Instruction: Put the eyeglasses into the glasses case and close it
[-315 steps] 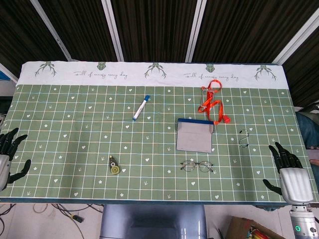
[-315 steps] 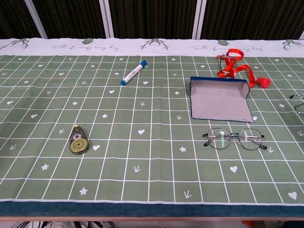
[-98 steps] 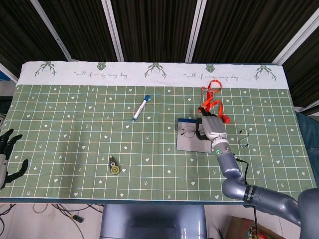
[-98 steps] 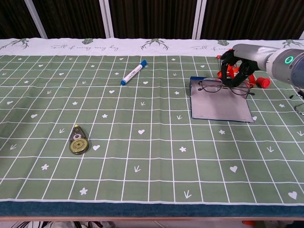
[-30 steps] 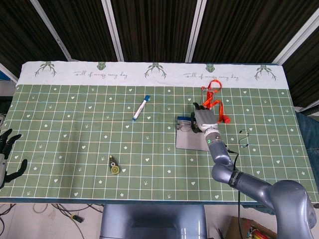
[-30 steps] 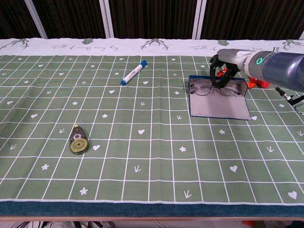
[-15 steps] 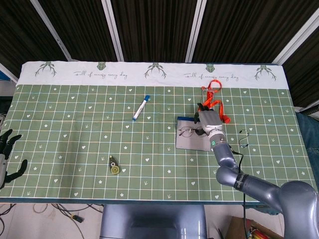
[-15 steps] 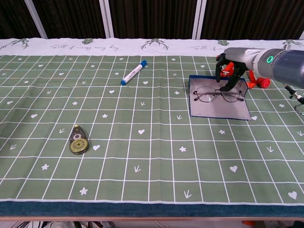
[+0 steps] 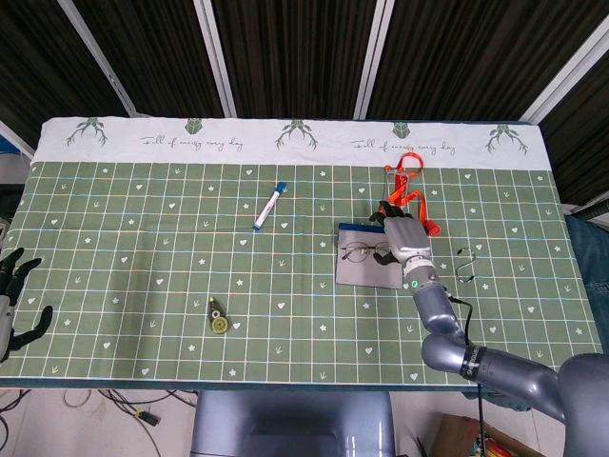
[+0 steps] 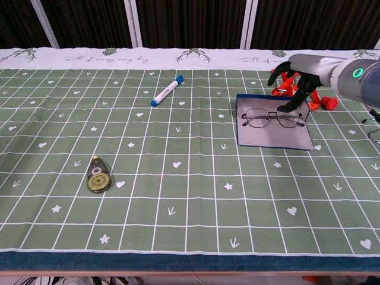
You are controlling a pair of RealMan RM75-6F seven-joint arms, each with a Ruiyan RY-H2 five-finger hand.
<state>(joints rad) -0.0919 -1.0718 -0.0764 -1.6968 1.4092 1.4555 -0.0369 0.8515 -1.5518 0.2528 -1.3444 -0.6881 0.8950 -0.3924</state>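
The eyeglasses (image 10: 272, 117) lie folded on the grey inside of the open glasses case (image 10: 276, 136), near its blue back wall. In the head view the eyeglasses (image 9: 364, 252) sit across the upper part of the case (image 9: 369, 273). My right hand (image 10: 300, 74) hovers over the case's right back corner with fingers spread, one dark fingertip (image 10: 289, 107) just by the right lens; it holds nothing. From above, the right hand (image 9: 407, 238) covers the case's right edge. My left hand (image 9: 11, 295) rests open at the table's far left edge.
A blue marker (image 10: 167, 89) lies at the back centre. A correction tape roller (image 10: 98, 174) sits front left. The red lanyard (image 9: 404, 181) lies just behind the case, partly under my right hand. A thin wire object (image 9: 464, 264) lies to the right.
The right hand has let go of the eyeglasses, which now lie flat on the case, and has lifted slightly to the right with fingers spread. The left hand has not moved.
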